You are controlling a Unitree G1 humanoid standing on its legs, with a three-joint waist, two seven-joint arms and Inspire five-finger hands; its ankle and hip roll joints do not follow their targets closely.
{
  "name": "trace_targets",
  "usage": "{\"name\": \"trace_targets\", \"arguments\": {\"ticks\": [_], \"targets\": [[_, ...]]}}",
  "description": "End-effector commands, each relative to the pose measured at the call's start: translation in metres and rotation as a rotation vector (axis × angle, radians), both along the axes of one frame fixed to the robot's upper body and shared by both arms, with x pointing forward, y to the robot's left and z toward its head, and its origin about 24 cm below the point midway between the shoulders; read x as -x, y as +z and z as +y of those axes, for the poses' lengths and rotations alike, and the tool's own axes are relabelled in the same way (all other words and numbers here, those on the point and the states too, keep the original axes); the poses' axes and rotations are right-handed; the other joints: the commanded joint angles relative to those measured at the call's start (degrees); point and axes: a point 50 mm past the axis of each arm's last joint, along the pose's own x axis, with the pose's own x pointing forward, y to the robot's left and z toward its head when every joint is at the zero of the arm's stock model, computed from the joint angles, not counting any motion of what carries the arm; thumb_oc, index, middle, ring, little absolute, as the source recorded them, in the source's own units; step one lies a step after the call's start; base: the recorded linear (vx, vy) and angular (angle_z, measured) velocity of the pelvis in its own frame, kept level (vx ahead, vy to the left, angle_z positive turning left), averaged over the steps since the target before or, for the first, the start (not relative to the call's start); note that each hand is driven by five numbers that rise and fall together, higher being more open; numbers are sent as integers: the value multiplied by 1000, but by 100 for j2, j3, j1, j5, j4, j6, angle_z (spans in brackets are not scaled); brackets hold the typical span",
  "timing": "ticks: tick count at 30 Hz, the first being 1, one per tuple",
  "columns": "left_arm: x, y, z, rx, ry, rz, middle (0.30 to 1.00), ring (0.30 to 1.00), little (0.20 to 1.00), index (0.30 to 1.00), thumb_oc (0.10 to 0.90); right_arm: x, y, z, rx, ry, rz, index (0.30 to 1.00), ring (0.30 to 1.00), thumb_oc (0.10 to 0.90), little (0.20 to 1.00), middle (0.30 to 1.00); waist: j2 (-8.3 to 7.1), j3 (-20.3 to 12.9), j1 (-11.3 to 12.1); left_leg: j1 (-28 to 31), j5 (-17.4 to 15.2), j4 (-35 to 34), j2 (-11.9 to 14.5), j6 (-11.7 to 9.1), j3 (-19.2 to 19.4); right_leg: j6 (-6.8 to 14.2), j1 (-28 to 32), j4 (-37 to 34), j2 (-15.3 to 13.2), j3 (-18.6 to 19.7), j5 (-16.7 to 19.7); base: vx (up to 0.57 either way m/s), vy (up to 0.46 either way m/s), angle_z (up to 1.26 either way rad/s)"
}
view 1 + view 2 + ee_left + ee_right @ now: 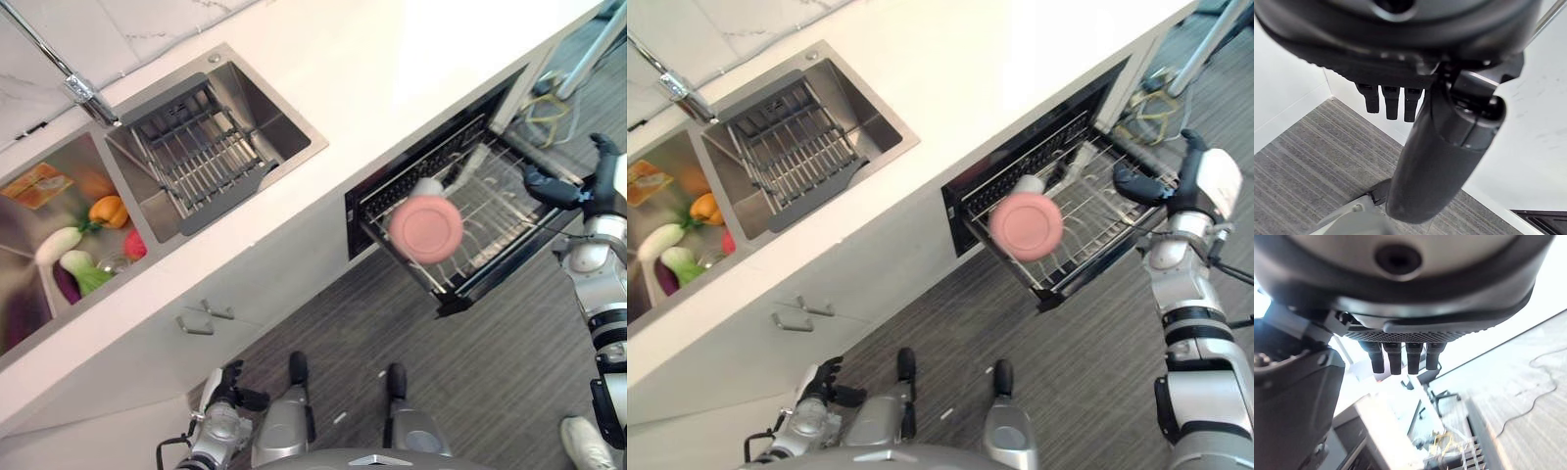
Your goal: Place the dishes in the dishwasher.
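The dishwasher's wire rack [513, 257] is pulled out from under the counter. A round pink dish [426, 228] stands in its left part, with a pale cup [427, 186] lying just behind it. My right hand [600, 182] hovers at the rack's right end, thumb pointing toward the rack, holding nothing. In the right wrist view its fingers [1400, 357] hang straight. My left hand [224, 388] hangs low by the cabinet front, far from the rack, and its fingers [1391, 100] are relaxed and empty.
A double sink [290, 125] is set in the white counter, with a dark drying rack [201, 157] in one basin and vegetables [83, 245] in the other. A faucet [83, 93] rises behind. A cabinet handle [201, 319] sticks out below. A person's shoe [588, 441] is at bottom right.
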Motion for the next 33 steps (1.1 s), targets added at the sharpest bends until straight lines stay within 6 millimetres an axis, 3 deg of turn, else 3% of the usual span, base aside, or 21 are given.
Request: {"name": "trace_targets", "arguments": {"ticks": [1, 3, 4, 6, 7, 8, 12, 13, 18, 23, 24, 26, 27, 30, 33], "targets": [[4, 5, 26, -96, 58, 0, 900, 900, 900, 900, 800, 11, 22, -14, -54, -97, -215, 900, 900, 800, 900, 900, -88, -211, 3, 238, -652, 130, 312, -274, 32, 464, -260, 480, -473, 270, -453, -47, 12, -22], [2, 6, 27, -99, 56, -3, 900, 900, 900, 900, 800, 15, 12, -17, -92, -119, -209, 900, 900, 800, 900, 900, -90, -198, 3, 241, -646, 132, 308, -271, 48, 465, -288, 511, -466, 302, -460, -65, 19, -20], [0, 7, 28, -101, 46, -9, 900, 900, 900, 900, 800, 20, -4, -23, -134, -140, -135, 900, 900, 800, 900, 900, -52, -144, -23, 213, -627, 142, 310, -275, 62, 471, -372, 573, -458, 338, -461, -88, 30, -23], [-2, 7, 26, -96, 14, -8, 900, 900, 900, 900, 800, 24, -22, -30, -205, -189, -63, 900, 900, 800, 900, 900, 109, -14, -68, 142, -598, 165, 303, -284, 72, 477, -551, 678, -478, 397, -443, -116, 66, -24], [0, 6, 26, -94, 9, -1, 900, 900, 900, 900, 800, 26, -29, -31, -234, -195, -43, 474, 474, 516, 474, 474, 171, 20, -82, 123, -589, 172, 290, -286, 75, 481, -585, 696, -487, 413, -438, -81, 78, -13], [1, 5, 25, -89, -4, 10, 900, 900, 900, 900, 800, 28, -37, -33, -265, -214, -14, 300, 300, 400, 300, 300, 259, 63, -93, 97, -578, 177, 268, -288, 68, 484, -617, 709, -512, 434, -430, -28, 41, -18], [6, 3, 22, -80, -20, 29, 900, 900, 900, 900, 800, 21, -35, -27, -244, -177, 12, 300, 300, 400, 300, 300, 411, 113, -133, 66, -552, 165, 229, -296, 69, 494, -673, 724, -548, 447, -410, -19, 49, -15], [8, 1, 19, -76, -38, 39, 900, 900, 900, 900, 800, 15, -35, -23, -230, -144, 45, 300, 300, 400, 300, 300, 559, 152, -139, 36, -529, 143, 184, -304, 83, 511, -730, 734, -596, 454, -385, -25, 55, -15], [11, -2, 7, -49, -72, 42, 900, 900, 900, 900, 800, -16, -12, 0, -127, -16, 63, 300, 300, 400, 300, 300, 802, 134, -33, -64, -451, 108, 96, -326, 40, 518, -694, 651, -712, 354, -348, -3, 11, -2], [7, -2, -2, -26, -91, 18, 900, 900, 900, 900, 800, -39, 17, 18, -51, 52, 33, 300, 300, 400, 300, 300, 849, 65, 95, -119, -415, 101, 46, -345, -105, 500, -556, 618, -773, 145, -369, -9, -43, 26], [5, -1, -5, -21, -91, 4, 900, 900, 900, 900, 800, -49, 33, 25, -19, 80, 8, 300, 300, 400, 300, 300, 842, 19, 193, -143, -401, 99, 37, -361, -186, 491, -482, 638, -793, 19, -403, -18, -69, 33], [3, -1, -6, -17, -88, -3, 900, 900, 900, 900, 800, -52, 40, 28, -8, 89, 0, 300, 300, 400, 300, 300, 843, -1, 242, -167, -390, 104, 20, -368, -260, 486, -427, 654, -814, -77, -427, -20, -79, 42], [0, 1, -7, -8, -80, -18, 900, 900, 900, 900, 800, -58, 57, 31, 17, 102, -27, 300, 300, 400, 300, 300, 832, -46, 380, -218, -358, 111, -5, -385, -416, 477, -344, 711, -846, -266, -472, -16, -58, 51], [-5, 2, -9, -10, -90, -32, 900, 900, 900, 900, 800, -60, 70, 30, 36, 100, -44, 300, 300, 400, 300, 300, 839, -73, 456, -291, -327, 123, -40, -399, -619, 464, -262, 797, -889, -493, -549, -21, -70, 51], [-15, 6, -12, -7, -106, -66, 900, 900, 900, 900, 800, -59, 99, 21, 74, 70, -78, 300, 300, 400, 300, 300, 918, -152, 683, -432, -245, 130, -166, -418, -954, 434, -114, 954, -1002, -890, -685, -24, -48, 80]]}}
